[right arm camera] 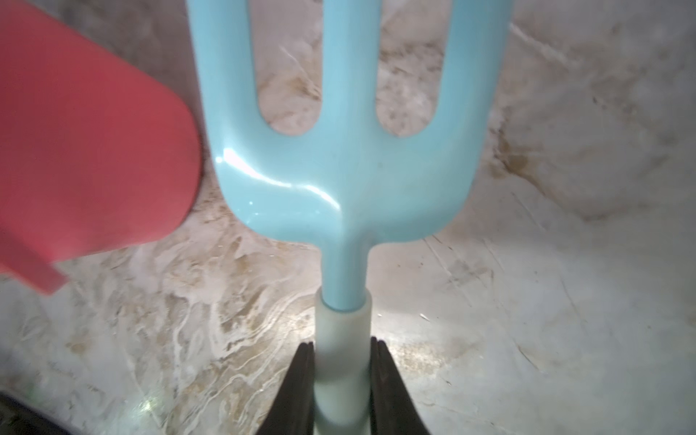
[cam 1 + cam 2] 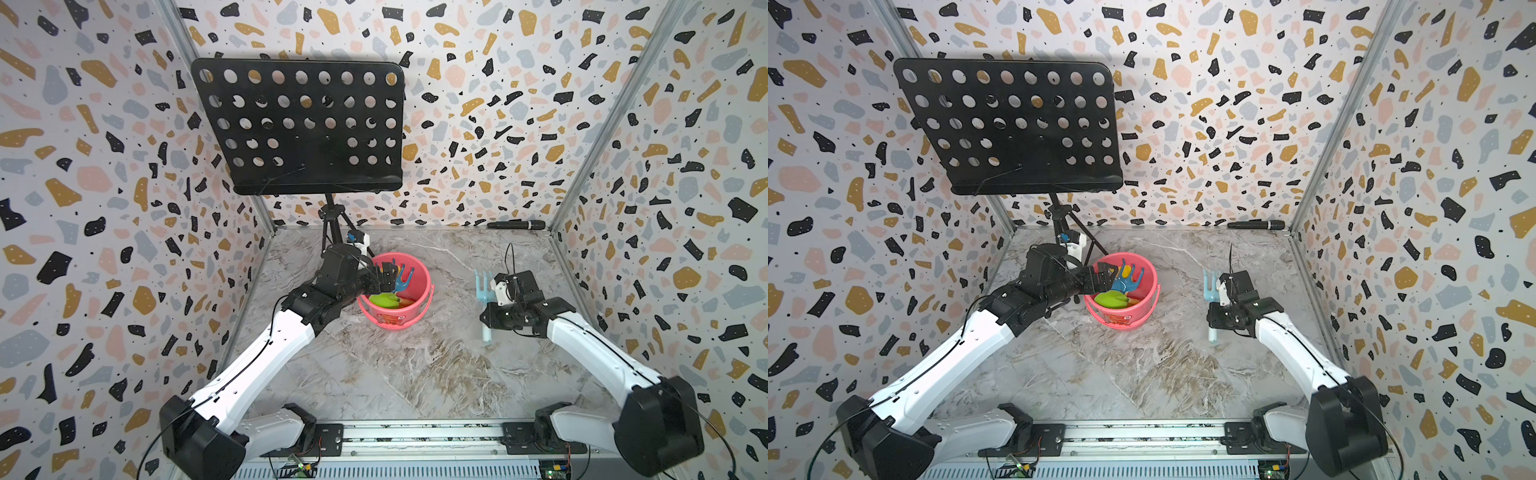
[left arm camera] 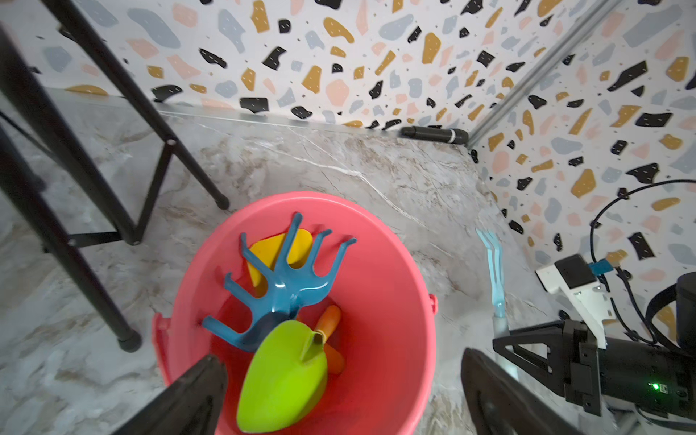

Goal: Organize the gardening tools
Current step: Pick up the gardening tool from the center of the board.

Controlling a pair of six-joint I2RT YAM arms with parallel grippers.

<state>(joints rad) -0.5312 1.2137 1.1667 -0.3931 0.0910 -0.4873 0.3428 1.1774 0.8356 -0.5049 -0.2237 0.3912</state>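
Spread wide and holding nothing, my left gripper (image 2: pixel 388 279) hung over the left side of the pink bucket (image 2: pixel 424 272), which stood left of centre on the marble table (image 2: pixel 415 365). Inside the bucket a blue rake (image 3: pixel 286 278) lay with its tines toward the far wall, over a yellow shovel (image 3: pixel 299 244). A green spade (image 3: pixel 282 380) sat at the near side, an orange handle (image 3: pixel 328 320) beside it. To the right, apart from the bucket, the pale-blue rake (image 2: pixel 483 286) pointed its tines far. My right gripper (image 1: pixel 341 346) was closed on its white handle (image 1: pixel 341 320), both fingers against it. Whether the rake was off the table I could not tell.
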